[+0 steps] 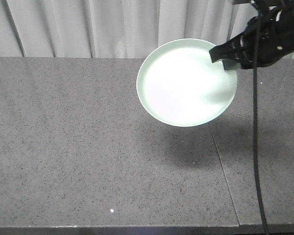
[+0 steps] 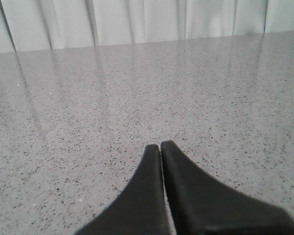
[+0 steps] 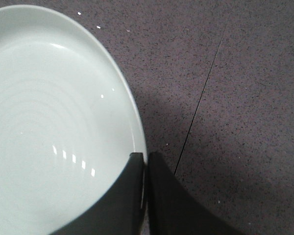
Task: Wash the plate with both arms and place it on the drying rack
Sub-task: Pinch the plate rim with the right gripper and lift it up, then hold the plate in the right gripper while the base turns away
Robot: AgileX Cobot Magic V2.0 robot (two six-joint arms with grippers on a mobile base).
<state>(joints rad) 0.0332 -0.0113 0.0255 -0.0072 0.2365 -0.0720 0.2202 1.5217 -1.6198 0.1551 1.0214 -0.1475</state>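
The round, glossy, pale mint-green plate (image 1: pixel 186 85) hangs tilted in the air at about 1 o'clock in the front view, clear of the grey speckled stone table (image 1: pixel 78 147), with its shadow below it. The black right end effector (image 3: pixel 144 161) pinches its rim at the plate's 2 o'clock, the fingers nearly together around the thin edge. A single rim grip on a slick plate may pivot, so a slow, steady carry seems wise, with support brought to the rim at 8 o'clock. The black left end effector (image 2: pixel 160 147) is pressed together, empty, above bare table. No drying rack is in view.
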